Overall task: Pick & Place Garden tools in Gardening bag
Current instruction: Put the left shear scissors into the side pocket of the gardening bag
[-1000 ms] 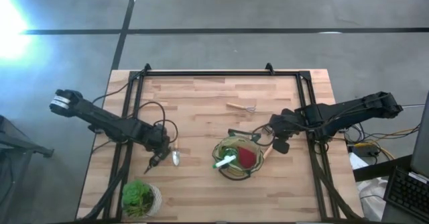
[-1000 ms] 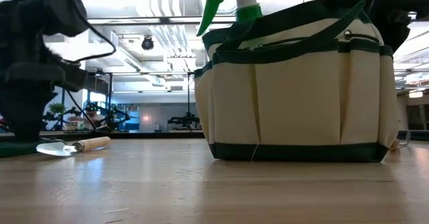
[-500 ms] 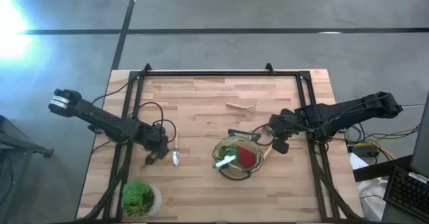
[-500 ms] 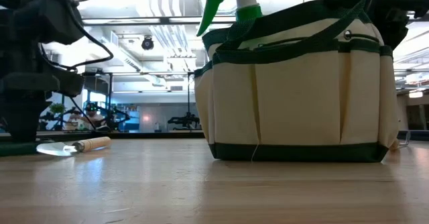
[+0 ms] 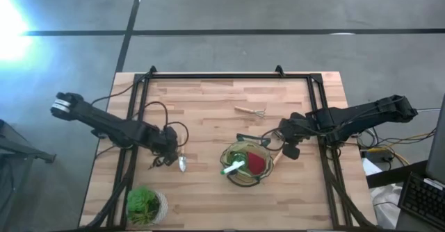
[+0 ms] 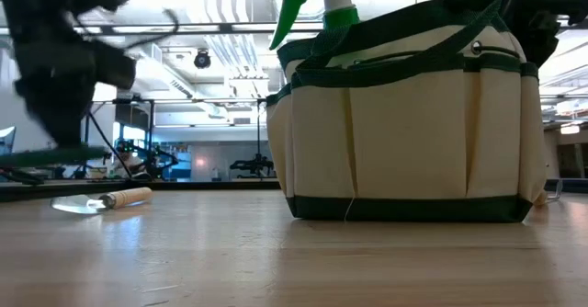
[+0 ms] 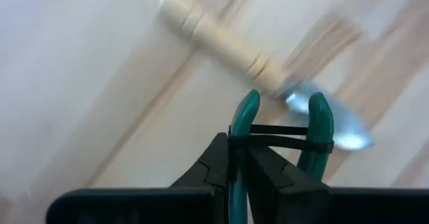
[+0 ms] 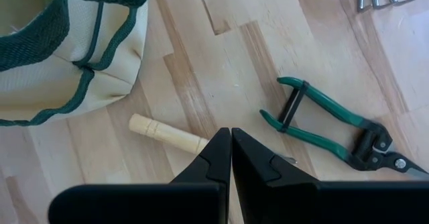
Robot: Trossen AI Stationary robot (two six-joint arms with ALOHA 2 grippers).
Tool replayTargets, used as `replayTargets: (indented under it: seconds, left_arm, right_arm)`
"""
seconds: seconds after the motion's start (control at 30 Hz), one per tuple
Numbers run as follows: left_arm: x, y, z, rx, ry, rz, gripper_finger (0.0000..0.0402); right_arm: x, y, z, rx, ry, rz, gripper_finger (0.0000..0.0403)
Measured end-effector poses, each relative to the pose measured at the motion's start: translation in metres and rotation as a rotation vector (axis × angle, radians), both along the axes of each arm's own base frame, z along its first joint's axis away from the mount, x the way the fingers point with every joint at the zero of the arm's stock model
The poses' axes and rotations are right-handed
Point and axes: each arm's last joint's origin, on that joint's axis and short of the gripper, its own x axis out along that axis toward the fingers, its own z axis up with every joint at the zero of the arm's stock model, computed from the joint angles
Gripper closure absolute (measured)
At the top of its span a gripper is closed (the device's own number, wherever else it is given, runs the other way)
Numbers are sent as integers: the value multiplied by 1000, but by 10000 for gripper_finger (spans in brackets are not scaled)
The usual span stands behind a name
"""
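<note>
The left gripper hangs over the left half of the table, its fingers pressed together on a pair of green-handled pruners; the two green handle ends stick out past the fingertips, bound by a thin dark loop. Just beyond those handles, on the wood, lies the wooden-handled trowel, apart from the fingers, its silver blade nearest the pruner tips and its handle pointing away. From table height the trowel lies flat with the dark arm raised above it.

The right gripper waits just beside the gardening bag, fingers closed together and empty. A wooden handle lies at its fingertips, a second pair of green pruners close by. A small rake fork lies farther back. The bag holds the green spray bottle and a red item
</note>
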Motion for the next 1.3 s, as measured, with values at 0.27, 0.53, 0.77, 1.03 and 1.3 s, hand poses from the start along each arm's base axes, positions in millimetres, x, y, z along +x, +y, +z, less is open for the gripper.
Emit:
replayTargets:
  seconds: [0.27,0.53,0.77,1.03,1.3]
  left_arm:
    - [7,1,36,92,-156,-59,376]
    - [6,7,56,299,-259,-52,376]
    - [14,9,66,475,-373,-72,376]
    - [20,8,74,533,-443,-141,376]
    - [16,9,78,561,-458,-129,376]
  right_arm:
    - [0,0,0,-1,-5,0,394]
    - [1,0,1,-11,-14,15,394]
    - [2,0,1,-28,-20,49,394]
    - [-2,-2,20,-101,-231,151,394]
    - [-38,-6,29,-208,-521,290,394]
